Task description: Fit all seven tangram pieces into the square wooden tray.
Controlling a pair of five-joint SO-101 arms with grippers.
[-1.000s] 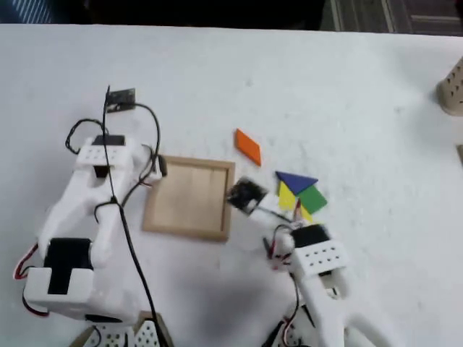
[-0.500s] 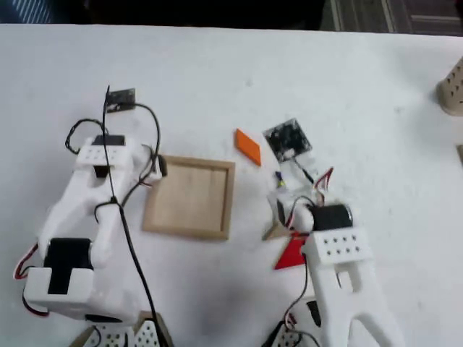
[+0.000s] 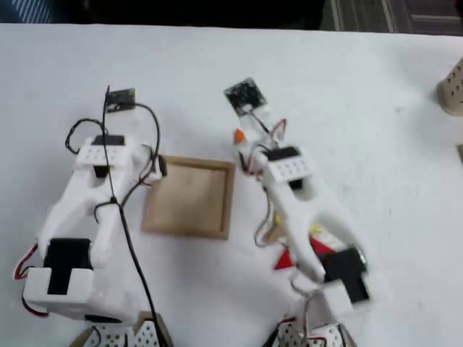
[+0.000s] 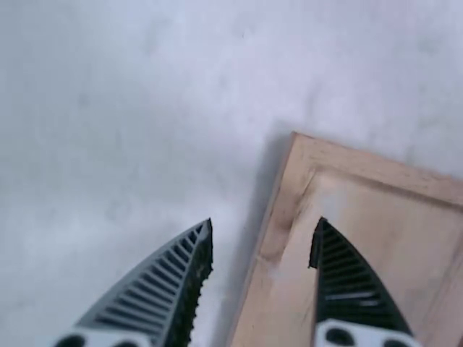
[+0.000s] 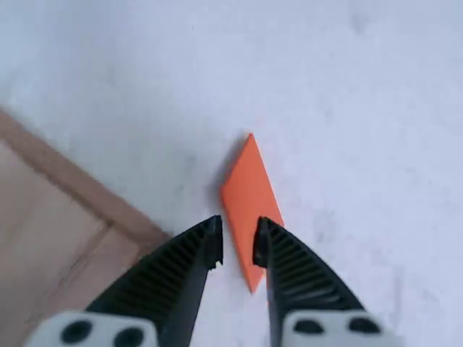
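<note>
High cam looks down over table; wrist cams close-up, all sharing tray.

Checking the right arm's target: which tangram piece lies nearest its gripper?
The orange parallelogram, just ahead of the right gripper; the red triangle and yellow piece lie farther back.

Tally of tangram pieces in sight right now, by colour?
orange piece: 1
red piece: 1, crossed by the right arm
yellow piece: 1, a sliver beside the arm
tan piece: 1
Total: 4 in sight; the arm may hide more.
</note>
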